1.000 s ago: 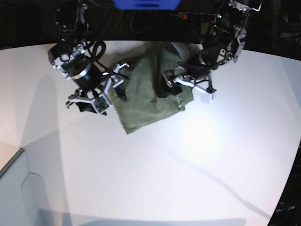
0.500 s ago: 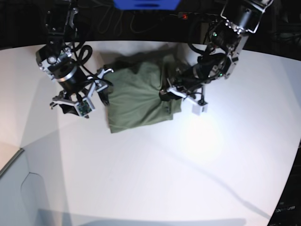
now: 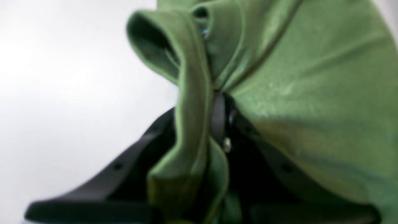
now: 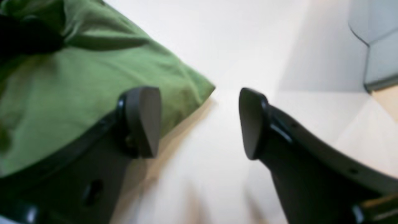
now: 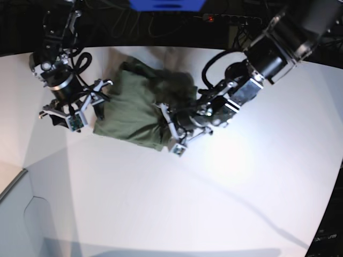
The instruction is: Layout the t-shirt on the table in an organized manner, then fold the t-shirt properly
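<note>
The t-shirt (image 5: pixel 136 107) lies bunched on the far-left part of the white worktop (image 5: pixel 177 198) in the base view, a rumpled olive heap with layers doubled over one another, so the laying-out step is judged barely begun: no sleeve, collar or hem is spread flat, and the outline is an irregular lump, not a garment shape

The left pincer (image 3: pixel 214 118) is clenched on a fold of the t-shirt; the left wrist view shows a hemmed edge of cloth pinched between its jaws, with a loop of fabric rising above and more cloth draped across the right side of the picture. In the base view this pincer (image 5: pixel 174 128) sits at the near right edge of the heap, low against the cloth

The right pincer (image 4: pixel 199 121) is released, its two dark pads standing well apart with bare worktop between them; one pad (image 4: pixel 146 119) overlaps the edge of the shirt near a corner (image 4: pixel 208 88) of the fabric, and nothing is held. In the base view it hangs just beside the left edge of the garment (image 5: pixel 88 104)

What remains, as a judgement: opening the heap, pulling it flat with front or back up, squaring sleeves and hem, then every fold. None of the folding proper appears done
</note>
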`<state>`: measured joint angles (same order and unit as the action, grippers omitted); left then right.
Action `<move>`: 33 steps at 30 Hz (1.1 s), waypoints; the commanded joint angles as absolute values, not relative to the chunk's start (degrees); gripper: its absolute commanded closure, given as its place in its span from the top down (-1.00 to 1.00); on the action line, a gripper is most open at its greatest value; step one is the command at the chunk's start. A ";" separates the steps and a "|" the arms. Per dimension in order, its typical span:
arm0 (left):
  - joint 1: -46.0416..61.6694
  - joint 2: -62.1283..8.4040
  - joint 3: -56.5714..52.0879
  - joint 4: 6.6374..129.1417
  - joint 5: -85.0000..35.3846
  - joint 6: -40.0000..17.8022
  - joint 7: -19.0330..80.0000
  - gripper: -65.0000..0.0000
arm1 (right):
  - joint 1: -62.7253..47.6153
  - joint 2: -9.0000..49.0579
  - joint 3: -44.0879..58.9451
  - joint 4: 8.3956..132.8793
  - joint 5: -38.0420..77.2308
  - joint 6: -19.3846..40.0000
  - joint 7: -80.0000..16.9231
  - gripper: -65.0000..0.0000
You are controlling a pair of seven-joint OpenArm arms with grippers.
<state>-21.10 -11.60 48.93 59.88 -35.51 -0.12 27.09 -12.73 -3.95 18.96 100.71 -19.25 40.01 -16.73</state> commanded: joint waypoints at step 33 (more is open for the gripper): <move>-34.33 9.00 63.78 43.47 14.02 -26.24 19.47 -0.99 | -13.67 -9.00 38.02 104.84 -18.24 40.00 -15.43 0.10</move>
<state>-32.95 8.29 64.16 42.85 13.56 -26.44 19.81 -14.00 -9.37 37.98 103.61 -19.09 40.01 -16.75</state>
